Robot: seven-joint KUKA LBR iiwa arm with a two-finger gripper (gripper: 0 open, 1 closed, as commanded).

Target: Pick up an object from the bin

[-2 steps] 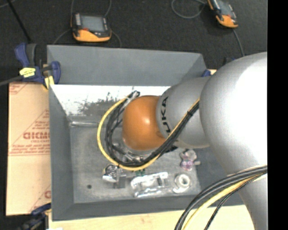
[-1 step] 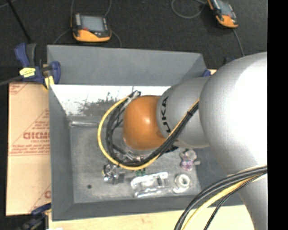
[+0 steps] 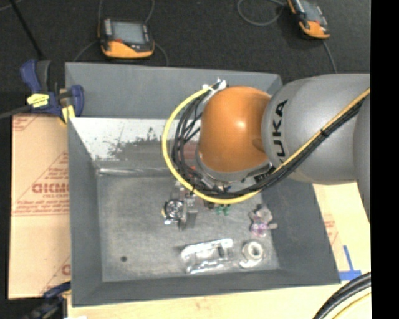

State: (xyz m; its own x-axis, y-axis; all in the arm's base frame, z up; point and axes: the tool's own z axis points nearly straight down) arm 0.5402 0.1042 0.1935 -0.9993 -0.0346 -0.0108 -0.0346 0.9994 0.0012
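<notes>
Bin floor (image 3: 124, 218): clear packet (image 3: 207, 255) near gripper (image 3: 176, 213)

The floor (image 3: 199, 37) on the far side is dark, almost black and a bit rough like carpet, and on it lie two small orange and black boxes, the left box (image 3: 126, 38) nearer and the right box (image 3: 310, 17) farther back, both with thin black wires (image 3: 328, 53).

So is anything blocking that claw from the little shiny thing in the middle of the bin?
Nothing visible does. The gripper is right beside the shiny thing on the bin floor. The clear packet, white roll and purple piece lie apart, off to one side.
</notes>
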